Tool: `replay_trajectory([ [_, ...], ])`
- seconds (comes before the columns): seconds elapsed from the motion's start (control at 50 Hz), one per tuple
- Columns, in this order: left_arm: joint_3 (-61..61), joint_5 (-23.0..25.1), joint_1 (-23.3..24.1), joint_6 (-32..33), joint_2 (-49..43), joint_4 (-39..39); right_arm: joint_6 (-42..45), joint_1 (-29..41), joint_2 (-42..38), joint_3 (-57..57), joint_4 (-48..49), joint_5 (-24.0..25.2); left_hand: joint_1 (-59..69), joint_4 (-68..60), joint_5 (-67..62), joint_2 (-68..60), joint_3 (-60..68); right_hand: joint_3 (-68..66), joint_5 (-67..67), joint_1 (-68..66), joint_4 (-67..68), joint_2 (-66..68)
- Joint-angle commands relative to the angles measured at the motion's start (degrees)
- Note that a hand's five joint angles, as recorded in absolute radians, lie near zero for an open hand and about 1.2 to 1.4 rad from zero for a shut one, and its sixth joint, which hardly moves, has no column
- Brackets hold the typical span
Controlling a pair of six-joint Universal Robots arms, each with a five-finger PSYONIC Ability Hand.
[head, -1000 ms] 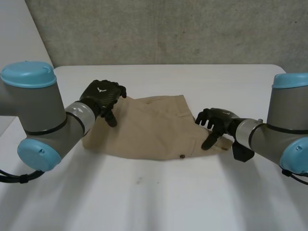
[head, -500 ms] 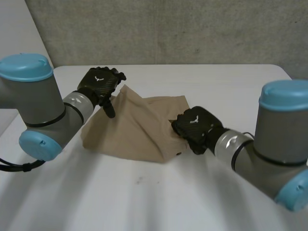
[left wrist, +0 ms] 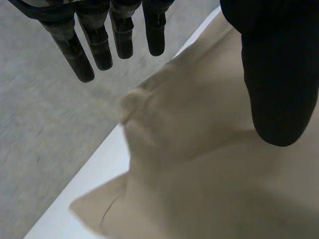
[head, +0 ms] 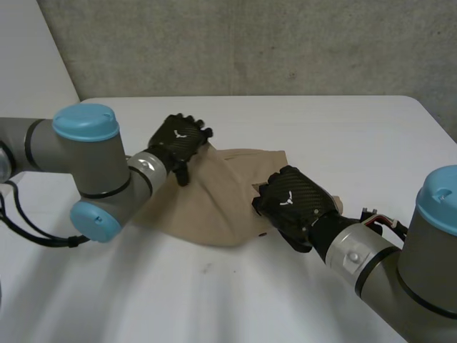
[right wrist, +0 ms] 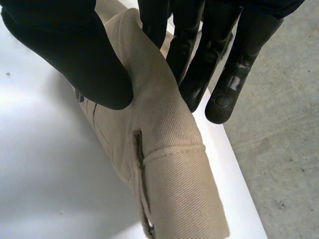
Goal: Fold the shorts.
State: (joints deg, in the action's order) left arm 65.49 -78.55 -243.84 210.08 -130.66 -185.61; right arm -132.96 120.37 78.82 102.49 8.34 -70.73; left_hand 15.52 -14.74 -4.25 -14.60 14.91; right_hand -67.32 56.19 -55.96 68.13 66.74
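So in the last second the right hand clamped the waistband end of the shorts between thumb and fingers and dragged it in over the middle; the left hand slid inward at the far corner, can't tell if it's gripping; cloth's tented up on the worktop; fold's underway, I reckon.

Left robot hand is showing a black, carbon-weave back with a small white emblem stamped on it, and the right robot hand is wearing the very same finish and emblem. Its fingers are looking glossy black and segmented. Behind each robot hand a silvery wrist ring is gleaming. Fat grey cylinders are making up the left arm and right arm, their joints carrying round light-blue caps.
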Motion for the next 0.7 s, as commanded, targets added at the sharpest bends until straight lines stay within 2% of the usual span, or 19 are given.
replay_trajectory([
  [0.02,-4.22,5.94,2.22,-0.03,-2.66,-0.54,1.83,0.56,0.90,1.75,0.09,-0.20,-1.60,0.83,0.33,0.69,-0.99,-12.68,13.81,-24.04,11.87,13.26],
  [0.1,-8.00,6.30,2.40,0.15,-5.48,-0.19,1.83,1.62,1.25,2.28,0.27,-0.20,0.57,-1.35,-1.84,-1.49,1.18,-12.68,13.81,-24.04,11.87,13.26],
  [0.22,-13.98,6.39,2.14,2.08,-10.49,2.53,1.83,1.27,2.22,3.16,1.15,-0.20,20.56,-21.34,-21.83,-21.48,21.17,-12.68,13.81,-24.04,11.87,13.26],
  [0.3,-15.83,7.09,1.44,4.10,-12.69,5.87,1.83,0.83,2.30,3.33,1.41,-0.38,42.08,-42.86,-43.35,-42.99,42.69,-12.68,13.81,-24.04,11.87,13.26],
  [0.34,-16.45,6.39,0.74,6.29,-13.30,6.40,1.74,0.83,2.30,3.25,1.50,-0.82,64.35,-65.13,-65.62,-65.26,64.96,-12.68,13.81,-24.04,11.87,13.26],
  [0.38,-16.36,5.17,0.38,7.88,-12.96,6.23,1.30,0.65,2.30,2.81,1.41,-0.99,64.48,-65.26,-65.75,-65.40,65.09,-12.68,13.81,-24.04,11.87,13.26],
  [0.42,-15.75,1.13,0.47,9.46,-12.34,5.18,0.86,0.48,2.22,2.20,1.32,-1.17,64.48,-65.26,-65.75,-65.40,65.09,-12.68,13.81,-24.04,11.87,13.26],
  [0.46,-13.82,-3.88,0.82,9.47,-9.98,4.03,0.60,-0.58,2.13,1.05,1.32,-2.22,64.48,-65.26,-65.75,-65.40,65.09,-12.68,13.81,-24.04,11.87,13.26],
  [0.5,-11.28,-6.26,0.82,9.03,-6.21,4.03,-1.06,-1.28,2.13,-0.79,1.15,-4.06,64.48,-65.26,-65.75,-65.40,65.09,-12.68,13.81,-24.04,11.87,13.26],
  [0.52,-7.09,-7.49,0.99,8.42,-0.97,3.51,-2.03,-1.28,2.13,-1.67,1.06,-4.85,64.48,-65.26,-65.75,-65.40,65.09,-12.68,13.81,-24.04,11.87,13.26],
  [0.64,4.37,-8.11,2.49,7.18,15.84,2.98,-13.27,-1.46,2.21,-12.11,-0.60,-9.60,64.48,-65.26,-65.75,-65.40,65.09,-12.68,13.81,-24.04,11.87,13.26],
  [0.7,7.01,-9.08,3.63,7.18,25.87,2.98,-16.36,-1.46,2.83,-17.04,-2.97,-9.96,64.48,-65.26,-65.75,-65.40,65.09,-12.68,13.81,-24.04,11.87,13.26],
])
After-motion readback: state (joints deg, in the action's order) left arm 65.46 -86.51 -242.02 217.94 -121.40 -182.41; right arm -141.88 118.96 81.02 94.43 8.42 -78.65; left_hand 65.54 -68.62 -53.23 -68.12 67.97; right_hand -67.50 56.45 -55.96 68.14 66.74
